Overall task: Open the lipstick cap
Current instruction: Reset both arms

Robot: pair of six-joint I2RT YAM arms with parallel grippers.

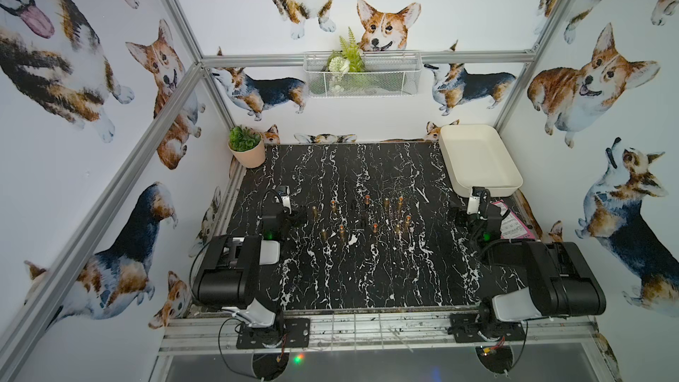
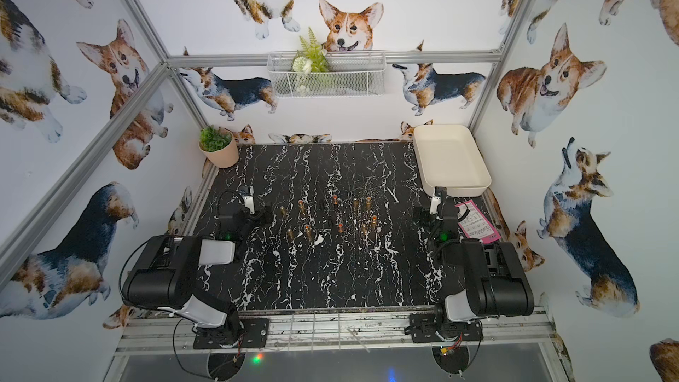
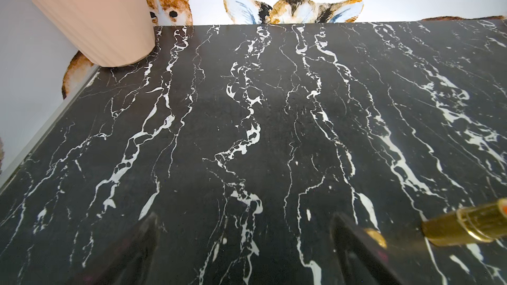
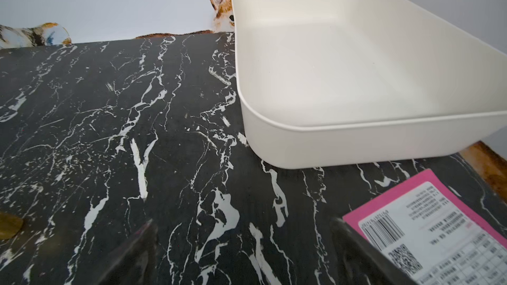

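Several gold lipsticks (image 1: 341, 231) stand in a loose cluster at the middle of the black marble table (image 1: 367, 273), seen in both top views (image 2: 308, 231). Some show orange-red tips. I cannot make out a lipstick cap against the dark marble. My left gripper (image 1: 299, 214) hovers open just left of the cluster. In the left wrist view its fingers (image 3: 153, 223) are spread over bare marble, and one gold lipstick (image 3: 466, 226) with a red tip stands just outside them. My right gripper (image 1: 457, 216) is open to the right of the cluster, holding nothing (image 4: 242, 222).
A cream tray (image 1: 488, 191) sits at the back right corner, just beyond the right gripper. A pink label sheet (image 4: 428, 223) lies beside that gripper near the table's right edge. A potted plant (image 1: 247, 152) stands at the back left corner.
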